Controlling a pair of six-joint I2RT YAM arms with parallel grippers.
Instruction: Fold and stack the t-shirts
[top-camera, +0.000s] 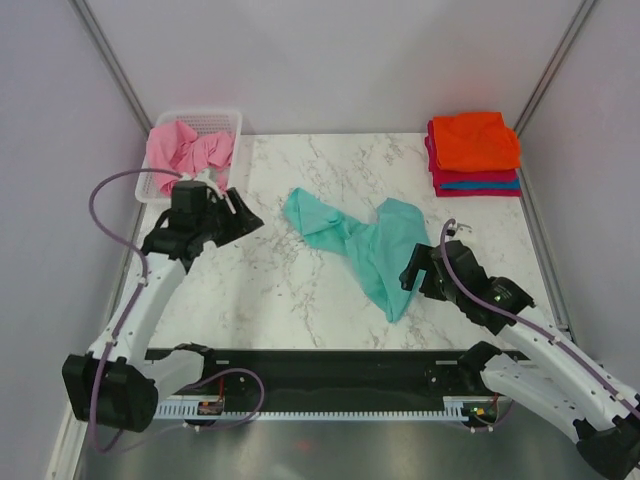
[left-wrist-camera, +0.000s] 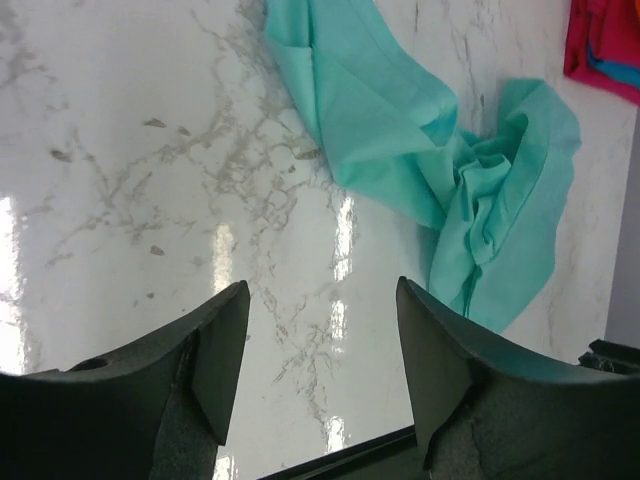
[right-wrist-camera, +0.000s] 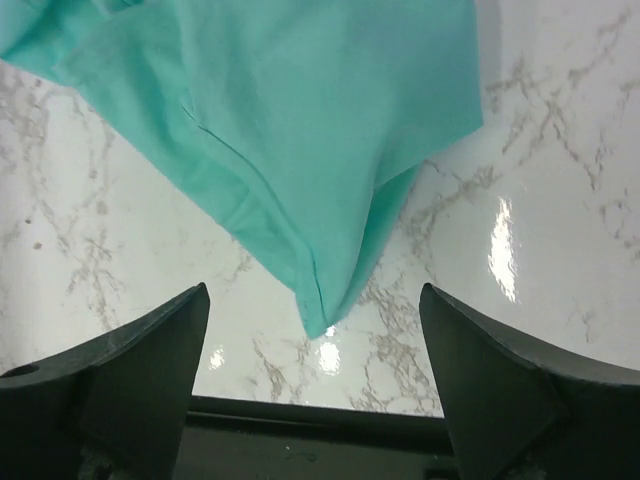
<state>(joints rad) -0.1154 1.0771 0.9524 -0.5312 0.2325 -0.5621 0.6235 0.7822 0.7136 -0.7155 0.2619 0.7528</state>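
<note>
A teal t-shirt (top-camera: 365, 245) lies crumpled and unfolded in the middle of the marble table (top-camera: 270, 280). My right gripper (top-camera: 409, 272) hovers at its near right edge. In the right wrist view this gripper (right-wrist-camera: 315, 295) is open, and a corner of the teal t-shirt (right-wrist-camera: 300, 120) points down between the fingers without being gripped. My left gripper (top-camera: 250, 220) is left of the shirt, open over bare marble. In the left wrist view the left gripper (left-wrist-camera: 320, 290) holds nothing, and the teal t-shirt (left-wrist-camera: 400, 130) lies ahead to the right. A pink t-shirt (top-camera: 188, 150) lies bunched in the basket.
A white slotted basket (top-camera: 232, 118) stands at the back left corner. At the back right sits a stack of folded t-shirts, orange (top-camera: 475, 140) on top, then crimson (top-camera: 470, 177) and blue (top-camera: 490, 186). Grey walls close in both sides.
</note>
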